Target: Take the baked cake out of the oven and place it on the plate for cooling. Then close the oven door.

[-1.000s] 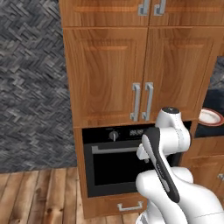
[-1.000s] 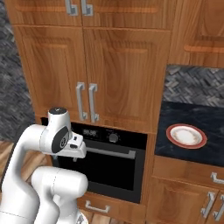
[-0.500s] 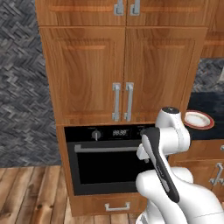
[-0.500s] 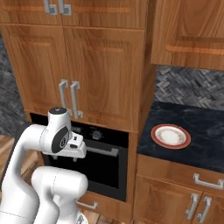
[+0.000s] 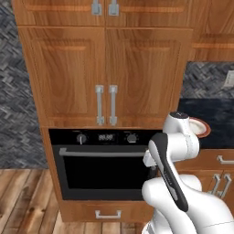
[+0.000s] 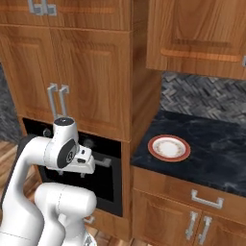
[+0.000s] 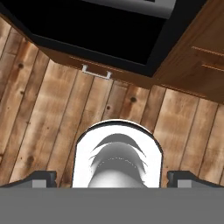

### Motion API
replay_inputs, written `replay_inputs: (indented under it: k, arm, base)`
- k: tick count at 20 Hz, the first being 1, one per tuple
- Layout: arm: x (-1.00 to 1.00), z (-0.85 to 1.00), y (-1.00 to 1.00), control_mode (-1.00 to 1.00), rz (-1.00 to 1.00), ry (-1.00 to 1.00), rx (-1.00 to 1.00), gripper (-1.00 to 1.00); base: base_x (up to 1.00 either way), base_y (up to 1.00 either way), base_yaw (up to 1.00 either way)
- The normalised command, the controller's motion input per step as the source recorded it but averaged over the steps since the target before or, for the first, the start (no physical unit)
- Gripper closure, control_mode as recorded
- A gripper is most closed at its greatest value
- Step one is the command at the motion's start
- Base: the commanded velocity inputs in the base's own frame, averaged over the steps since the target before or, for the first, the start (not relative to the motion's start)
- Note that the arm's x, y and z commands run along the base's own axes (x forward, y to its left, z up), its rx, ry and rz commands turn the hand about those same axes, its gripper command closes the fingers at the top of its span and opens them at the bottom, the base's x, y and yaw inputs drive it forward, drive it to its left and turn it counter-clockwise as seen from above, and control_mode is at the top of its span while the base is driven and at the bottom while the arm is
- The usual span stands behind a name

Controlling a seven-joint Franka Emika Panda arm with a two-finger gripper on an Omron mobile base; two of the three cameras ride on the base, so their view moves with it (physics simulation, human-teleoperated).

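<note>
While tall wooden cabinet doors (image 5: pixel 105 68) fill the wall above, the black built-in oven (image 5: pixel 103 164) sits below them with its black glass-windowed door (image 5: pixel 105 171) shut, silver bar handle (image 5: pixel 103 153) across the top. Right of it, the dark marbled bench (image 6: pixel 202 153) carries the round red-rimmed plate (image 6: pixel 168 147), bare. Folded before the oven, the pincer (image 7: pixel 112 178) points at the plank floor (image 7: pixel 48 118), fingers spread wide, holding nothing.

I am in a home kitchen: wooden cabinets (image 5: pixel 105 73) with silver handles rise above a black built-in oven (image 5: pixel 103 164), a dark stone counter (image 6: pixel 206 153) carries a red-rimmed plate (image 6: pixel 168 147), grey patterned tile (image 6: pixel 206 98) backs it, and plank flooring (image 7: pixel 48 113) lies below me.
</note>
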Motion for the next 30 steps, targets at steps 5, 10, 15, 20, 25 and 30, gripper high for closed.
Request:
replay_inputs:
  k: [5,10,15,20,25,30]
  arm:
    - [0.0,0.0,0.0,1.0,0.0,0.0,0.0,-1.0]
    - [0.0,0.0,0.0,1.0,0.0,0.0,0.0,-1.0]
    - [0.0,0.0,0.0,1.0,0.0,0.0,0.0,-1.0]
    - [0.0,0.0,0.0,1.0,0.0,0.0,0.0,-1.0]
    - [0.0,0.0,0.0,1.0,0.0,0.0,0.0,-1.0]
    - [0.0,0.0,0.0,1.0,0.0,0.0,0.0,-1.0]
  base:
    - [0.11,-0.45,0.21]
    - [0.19,-0.44,0.21]
    - [0.21,-0.49,0.22]
    - [0.18,-0.6,0.25]
    - [0.1,-0.61,0.26]
    - [0.16,-0.56,0.27]
